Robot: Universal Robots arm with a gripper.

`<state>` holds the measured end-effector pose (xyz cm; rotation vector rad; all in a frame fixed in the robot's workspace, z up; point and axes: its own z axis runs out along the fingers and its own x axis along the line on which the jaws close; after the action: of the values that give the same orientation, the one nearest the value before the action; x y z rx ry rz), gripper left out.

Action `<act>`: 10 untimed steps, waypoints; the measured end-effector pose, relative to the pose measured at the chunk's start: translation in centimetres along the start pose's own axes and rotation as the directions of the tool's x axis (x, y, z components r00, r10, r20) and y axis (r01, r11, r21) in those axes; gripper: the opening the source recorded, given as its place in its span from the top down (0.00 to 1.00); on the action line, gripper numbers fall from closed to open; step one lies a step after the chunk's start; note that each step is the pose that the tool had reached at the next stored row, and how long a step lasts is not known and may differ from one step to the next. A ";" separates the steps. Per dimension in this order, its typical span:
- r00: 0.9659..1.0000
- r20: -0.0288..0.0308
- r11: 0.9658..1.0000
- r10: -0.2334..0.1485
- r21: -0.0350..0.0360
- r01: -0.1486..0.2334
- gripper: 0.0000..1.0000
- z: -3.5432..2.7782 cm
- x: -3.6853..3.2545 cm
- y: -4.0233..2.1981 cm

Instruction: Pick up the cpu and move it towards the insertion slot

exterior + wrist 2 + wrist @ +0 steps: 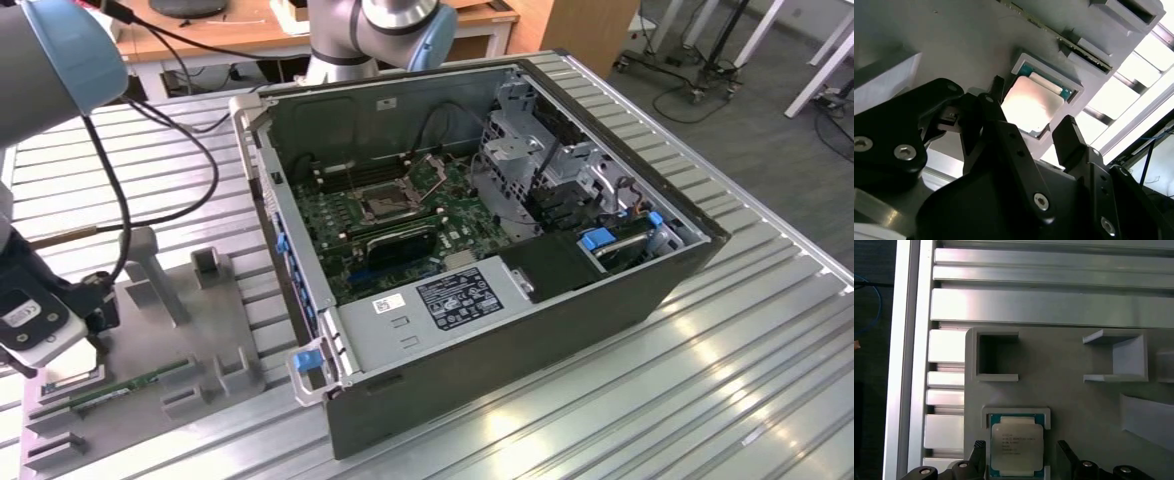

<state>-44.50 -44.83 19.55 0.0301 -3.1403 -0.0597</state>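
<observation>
In the exterior view the insertion slot (pixel 387 197) lies inside the open computer case (pixel 534 345), right of the grey fixture plate (pixel 174 350); in the second wrist view the gripper (pixel 1031 107) hangs released astride the cpu (pixel 1034 100), which lies in its pocket on the plate; in the first wrist view the fingers (pixel 979 450) flank it without touching.

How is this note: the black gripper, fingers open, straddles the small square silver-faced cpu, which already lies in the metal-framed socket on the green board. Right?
Wrong on place. The small square silver-faced cpu lies in a shallow grey holder on the grey fixture plate, as both wrist views show, not in the metal-framed socket. The black gripper does straddle it, fingers open.
</observation>
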 end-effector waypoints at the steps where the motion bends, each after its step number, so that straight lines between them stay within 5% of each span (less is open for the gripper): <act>1: 1.000 0.000 1.000 0.000 0.000 0.000 0.34 0.09 -0.01 0.01; 10: 1.000 0.000 1.000 0.000 0.001 0.000 0.34 0.62 0.01 0.01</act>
<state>-44.51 -44.79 18.93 0.0299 -3.1398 -0.0586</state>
